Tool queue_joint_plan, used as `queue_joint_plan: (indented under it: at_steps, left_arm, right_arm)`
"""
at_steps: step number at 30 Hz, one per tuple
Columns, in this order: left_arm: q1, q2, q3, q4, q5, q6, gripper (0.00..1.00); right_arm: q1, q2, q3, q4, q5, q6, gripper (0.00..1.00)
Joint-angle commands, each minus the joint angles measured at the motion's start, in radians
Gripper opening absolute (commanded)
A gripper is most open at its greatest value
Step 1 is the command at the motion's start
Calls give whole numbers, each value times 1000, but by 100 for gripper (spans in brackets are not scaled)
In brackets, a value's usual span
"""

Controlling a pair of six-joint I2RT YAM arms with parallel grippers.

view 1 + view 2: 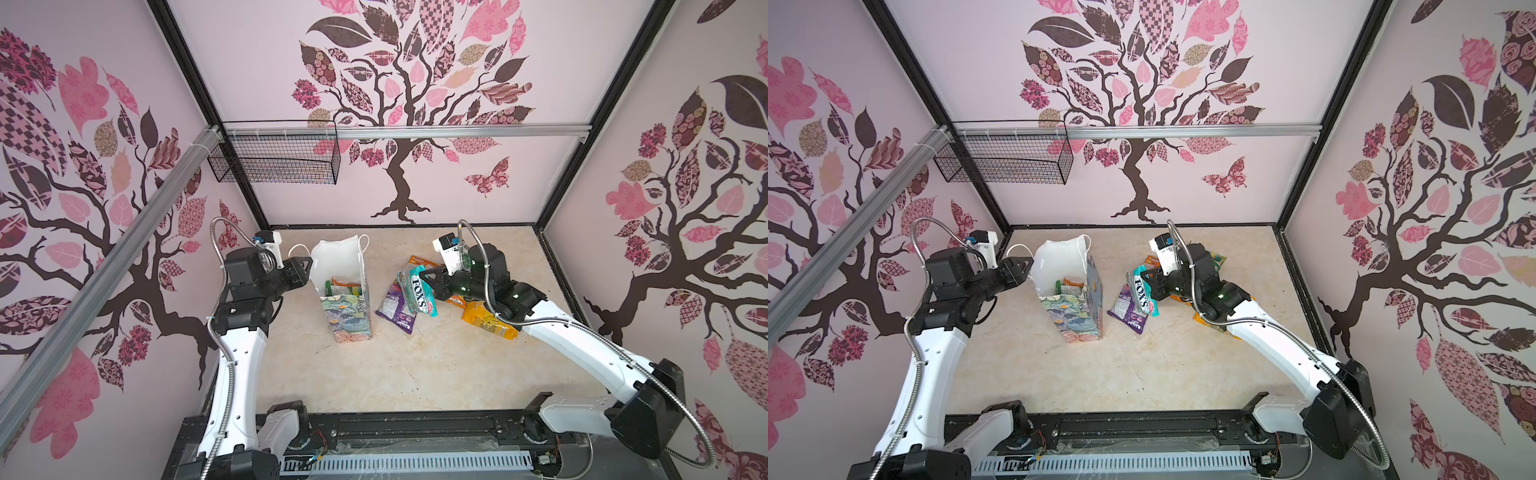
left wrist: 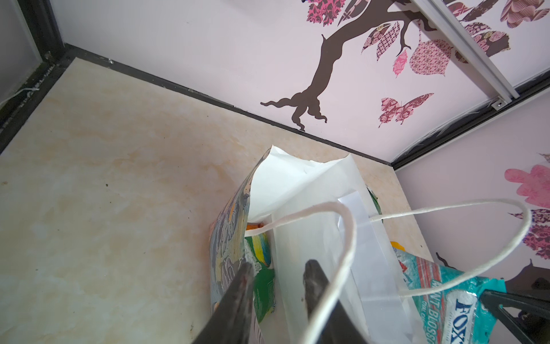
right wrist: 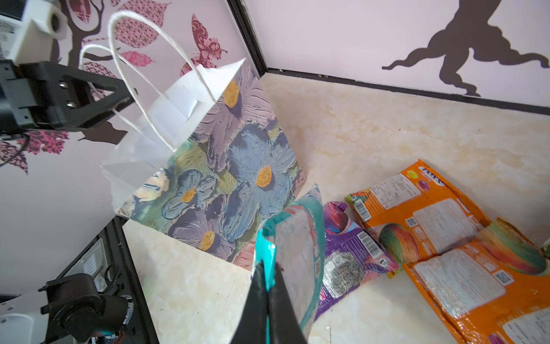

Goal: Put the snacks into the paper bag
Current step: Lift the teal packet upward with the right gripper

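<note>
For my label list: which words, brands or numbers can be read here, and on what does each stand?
"FOX'S": teal crinkly foil packet, in both top views.
"MINT BLOSSO", cut off: same packet, left wrist view.
Print and barcodes on the orange foil packets and purple foil packet: too small or blurred.

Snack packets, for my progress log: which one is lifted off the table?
The teal Fox's packet: the right gripper pinches its edge and holds it up beside the paper bag. The purple packet and orange packets lie flat on the table.
</note>
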Motion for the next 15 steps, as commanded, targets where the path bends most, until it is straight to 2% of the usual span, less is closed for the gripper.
queue_joint_plan:
  at_steps: [1,8,15]
  left_arm:
    - [5,0,-22,25,18,5,24]
    - [3,0,-25,40,44,2,11]
    - [2,1,-30,64,87,-6,10]
  right_arm:
    - [1,-52,86,72,-35,-2,0]
    - [2,-41,185,77,-76,12,0]
    - [5,-8,288,58,-84,12,0]
